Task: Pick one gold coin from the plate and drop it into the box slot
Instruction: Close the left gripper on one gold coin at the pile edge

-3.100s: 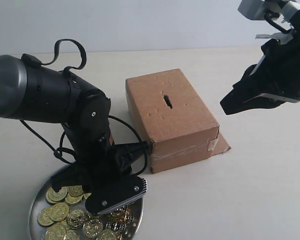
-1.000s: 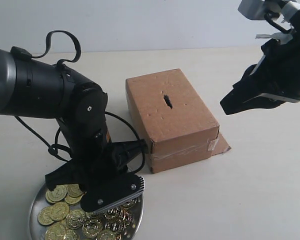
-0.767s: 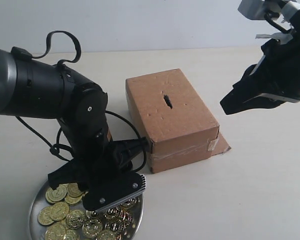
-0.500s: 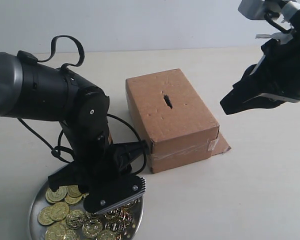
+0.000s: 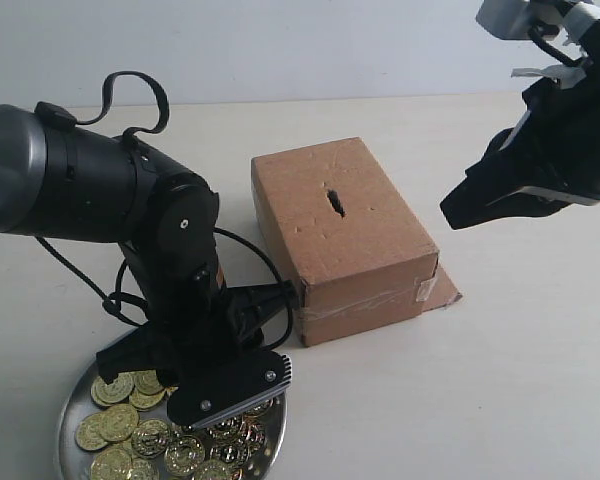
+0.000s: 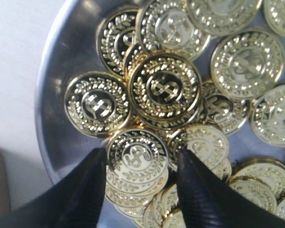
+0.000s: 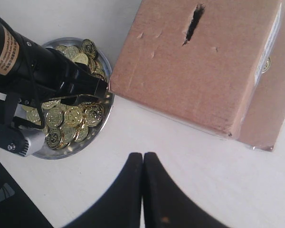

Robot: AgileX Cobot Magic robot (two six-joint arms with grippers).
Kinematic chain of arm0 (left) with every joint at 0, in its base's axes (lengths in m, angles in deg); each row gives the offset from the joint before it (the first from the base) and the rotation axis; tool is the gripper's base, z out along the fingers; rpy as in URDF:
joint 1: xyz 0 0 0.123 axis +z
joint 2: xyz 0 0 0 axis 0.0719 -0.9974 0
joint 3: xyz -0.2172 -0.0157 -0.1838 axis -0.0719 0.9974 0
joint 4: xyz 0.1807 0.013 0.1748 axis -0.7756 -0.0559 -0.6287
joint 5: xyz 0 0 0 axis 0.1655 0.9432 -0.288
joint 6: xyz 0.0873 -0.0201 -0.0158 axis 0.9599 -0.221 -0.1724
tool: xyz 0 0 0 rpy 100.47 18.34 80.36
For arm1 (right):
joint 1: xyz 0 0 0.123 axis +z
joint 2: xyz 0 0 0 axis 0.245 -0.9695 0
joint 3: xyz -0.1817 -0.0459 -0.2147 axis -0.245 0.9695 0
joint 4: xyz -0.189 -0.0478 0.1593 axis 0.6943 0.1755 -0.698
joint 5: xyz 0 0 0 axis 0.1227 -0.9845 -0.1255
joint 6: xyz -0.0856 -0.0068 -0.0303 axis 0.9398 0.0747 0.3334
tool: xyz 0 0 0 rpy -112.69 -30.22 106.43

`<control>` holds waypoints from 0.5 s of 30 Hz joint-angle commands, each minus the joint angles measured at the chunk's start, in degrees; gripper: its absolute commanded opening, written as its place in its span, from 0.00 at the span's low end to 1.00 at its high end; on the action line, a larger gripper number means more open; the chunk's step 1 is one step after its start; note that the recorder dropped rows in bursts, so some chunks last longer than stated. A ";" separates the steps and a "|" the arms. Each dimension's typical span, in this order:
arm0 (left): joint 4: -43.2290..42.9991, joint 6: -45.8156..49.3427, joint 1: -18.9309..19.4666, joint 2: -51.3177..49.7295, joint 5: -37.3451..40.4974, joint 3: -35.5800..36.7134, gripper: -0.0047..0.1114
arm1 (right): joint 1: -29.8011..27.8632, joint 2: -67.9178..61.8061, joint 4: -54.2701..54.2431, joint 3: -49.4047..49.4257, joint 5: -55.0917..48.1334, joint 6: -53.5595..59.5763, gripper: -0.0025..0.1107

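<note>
Gold coins [image 6: 164, 90] lie piled in the silver plate [image 6: 61, 61]. The left gripper [image 6: 140, 153] is spread, one finger each side of one coin [image 6: 137, 159]. The right gripper [image 7: 142, 159] is pressed together, near the brown box [image 5: 350, 230].

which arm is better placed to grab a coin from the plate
Left. The left gripper hangs open over the plate, fingers either side of a coin. The right gripper is shut, off beyond the box.

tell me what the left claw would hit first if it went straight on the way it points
The left claw would most likely meet the gold coin framed between its open fingers, on top of the pile in the plate; the gap left is unclear.
</note>
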 commanded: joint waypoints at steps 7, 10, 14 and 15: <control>-0.11 0.30 -0.30 -0.04 -0.59 0.01 0.44 | 0.23 0.09 -0.39 0.14 0.40 0.50 0.02; -0.11 0.30 -0.30 -0.33 -0.59 0.01 0.44 | 0.23 0.09 -0.39 0.14 0.40 0.50 0.02; -0.11 0.30 -0.30 -0.95 -0.59 0.01 0.44 | 0.23 0.09 -0.39 0.14 0.40 0.50 0.02; -0.11 0.30 -0.30 -0.95 -0.59 0.01 0.44 | 0.23 0.09 -0.39 0.14 0.40 0.50 0.02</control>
